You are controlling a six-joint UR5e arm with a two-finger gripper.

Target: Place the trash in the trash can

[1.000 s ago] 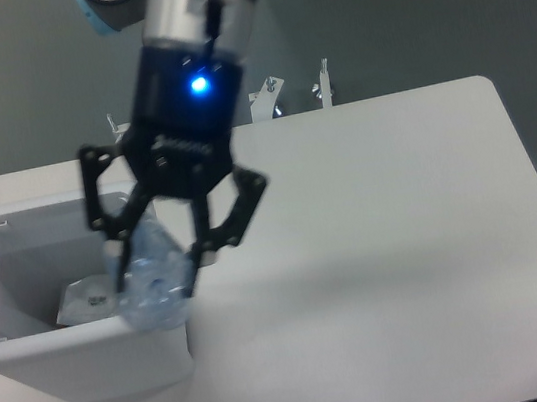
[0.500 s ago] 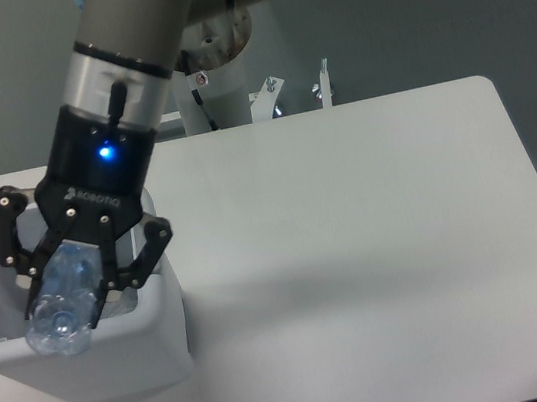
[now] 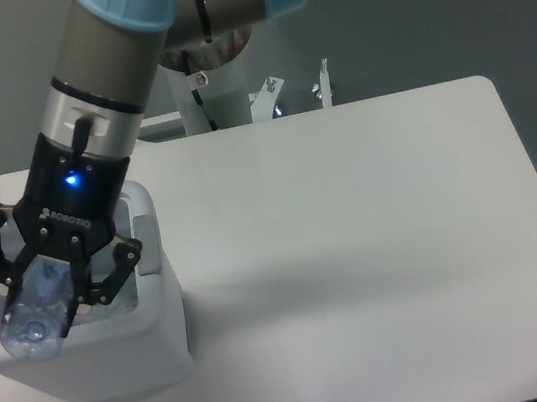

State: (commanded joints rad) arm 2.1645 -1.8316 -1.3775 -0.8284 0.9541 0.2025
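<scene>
Claw clamped across clear plastic bottle mid-body, above trash can. Probably light, slick, crushable; best held there, gently.

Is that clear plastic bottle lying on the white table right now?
No, the clear bluish plastic bottle is held up between the fingers of the black tool, over the large white plastic bin.

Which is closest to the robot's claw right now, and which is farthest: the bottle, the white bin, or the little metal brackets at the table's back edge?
1. The bottle, held in the gripper itself.
2. The white bin, directly below, at the left.
3. The metal brackets, beyond the table's far edge.
</scene>
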